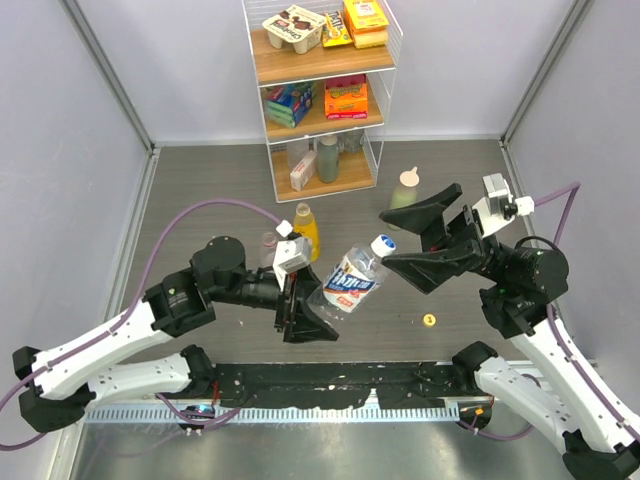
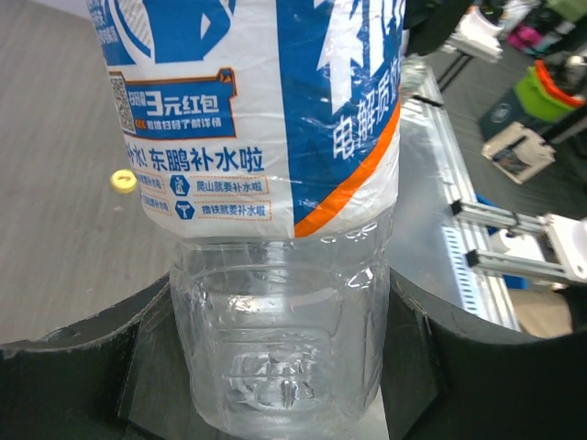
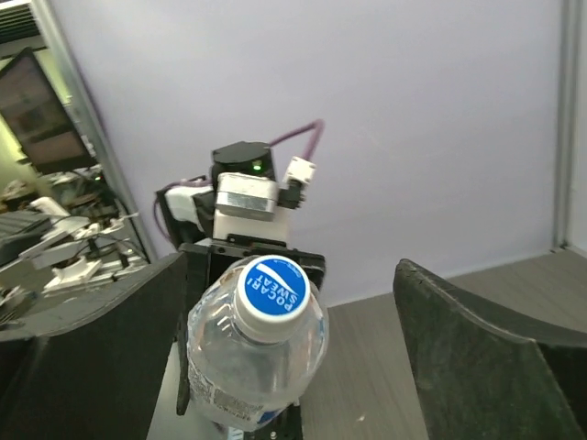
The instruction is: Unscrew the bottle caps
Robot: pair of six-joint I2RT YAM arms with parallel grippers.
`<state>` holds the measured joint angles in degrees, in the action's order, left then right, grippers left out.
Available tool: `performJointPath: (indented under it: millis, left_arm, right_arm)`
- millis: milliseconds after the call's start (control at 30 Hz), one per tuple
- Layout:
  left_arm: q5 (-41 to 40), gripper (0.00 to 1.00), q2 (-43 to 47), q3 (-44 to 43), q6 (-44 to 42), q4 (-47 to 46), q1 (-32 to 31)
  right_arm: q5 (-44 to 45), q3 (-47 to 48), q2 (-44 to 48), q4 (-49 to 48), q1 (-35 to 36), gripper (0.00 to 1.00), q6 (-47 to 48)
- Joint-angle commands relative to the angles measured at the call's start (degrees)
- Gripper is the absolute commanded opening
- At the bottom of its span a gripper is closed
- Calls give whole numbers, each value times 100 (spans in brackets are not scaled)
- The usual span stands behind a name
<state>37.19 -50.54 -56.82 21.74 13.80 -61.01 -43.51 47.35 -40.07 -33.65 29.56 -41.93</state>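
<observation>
Grey tabletop (image 1: 200, 180), rack (image 1: 322, 100) at the far wall: I'm on the cap-twisting step.
My left gripper (image 1: 308, 312) is clamped on the base of the blue-and-white-label bottle (image 1: 348, 283), holding it tilted off the tabletop. Its white cap (image 1: 383, 243) sits between the parted jaws of my right gripper (image 1: 405, 240), untouched. Next I'd close squarely on it and twist.

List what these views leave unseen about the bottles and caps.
- Left wrist view: the held bottle is cut off through the label by the top edge.
- Right wrist view: its base drops below the bottom edge, and the threads hide under the cap.
- Top view: the small clear bottle stands half behind the left arm, its label and top too small to read.
</observation>
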Motion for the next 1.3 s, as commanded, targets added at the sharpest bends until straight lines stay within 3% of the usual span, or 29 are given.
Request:
performJointPath:
  millis: [0, 200, 333, 533, 700, 1267]
  left_arm:
    - [-1203, 0, 290, -224, -678, 710, -25]
    - [-2609, 0, 405, -409, -1171, 1528, -25]
    - [-3366, 0, 335, -602, -1382, 1915, -16]
    - [-4376, 0, 2, -892, -1602, 2293, -25]
    - [-5089, 0, -507, -1226, -1690, 2601, -25]
    - [-5863, 0, -1414, -1754, -1919, 3058, -16]
  right_arm:
    - [983, 327, 202, 1113, 15, 100, 589]
    - [2265, 494, 184, 2116, 15, 100, 730]
    - [2671, 608, 18, 2477, 6, 100, 625]
    - [3014, 863, -579, 2907, 15, 100, 160]
    - [2708, 863, -1019, 2514, 15, 96, -280]
    - [2523, 1022, -2277, 2197, 23, 70, -851]
